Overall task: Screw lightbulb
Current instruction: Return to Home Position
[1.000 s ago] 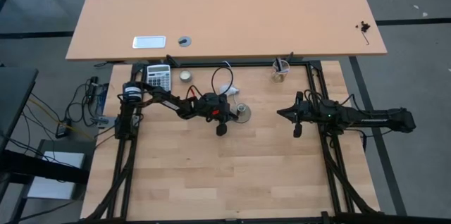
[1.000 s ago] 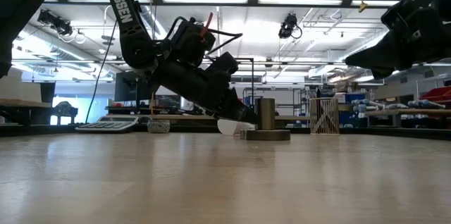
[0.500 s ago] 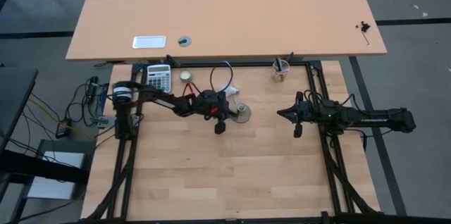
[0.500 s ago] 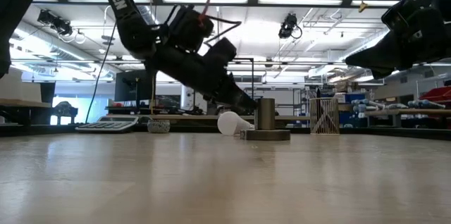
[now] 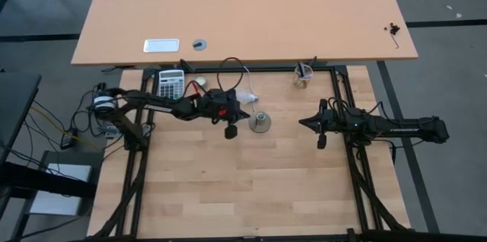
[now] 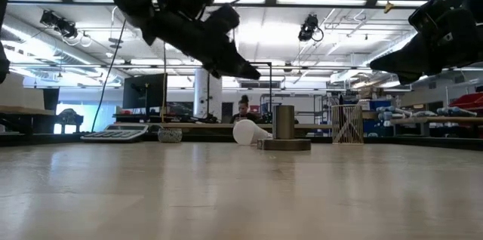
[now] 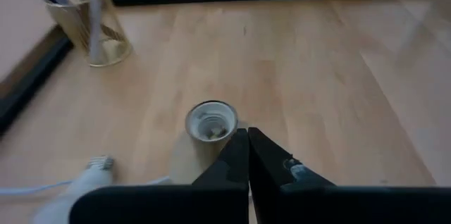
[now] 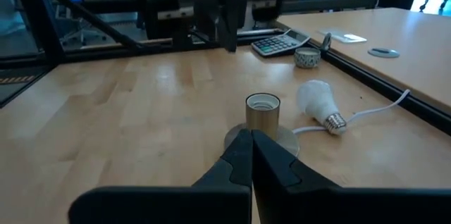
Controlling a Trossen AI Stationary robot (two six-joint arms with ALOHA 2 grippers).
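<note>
The white lightbulb (image 6: 245,130) lies on its side on the table just left of the socket, and it also shows in the high view (image 5: 246,95) and the right wrist view (image 8: 316,100). Its grey screw end (image 8: 335,120) is free. The round grey socket (image 5: 261,122) stands upright on its flat base, open end up (image 7: 210,123). My left gripper (image 6: 253,74) is shut and empty, raised above the table to the left of the socket. My right gripper (image 5: 302,123) is shut and empty, hovering to the right of the socket.
A calculator (image 5: 171,83) and a small round tin (image 5: 200,82) sit at the far left. A clear cup with pens (image 5: 303,75) stands at the far side. A thin white cord (image 8: 380,108) runs from the socket base. The near half of the table is bare wood.
My left gripper has risen from beside the lightbulb and drawn back toward the table's left edge, staying shut. The lightbulb stays lying on the table beside the socket and now shows whole in the low view.
</note>
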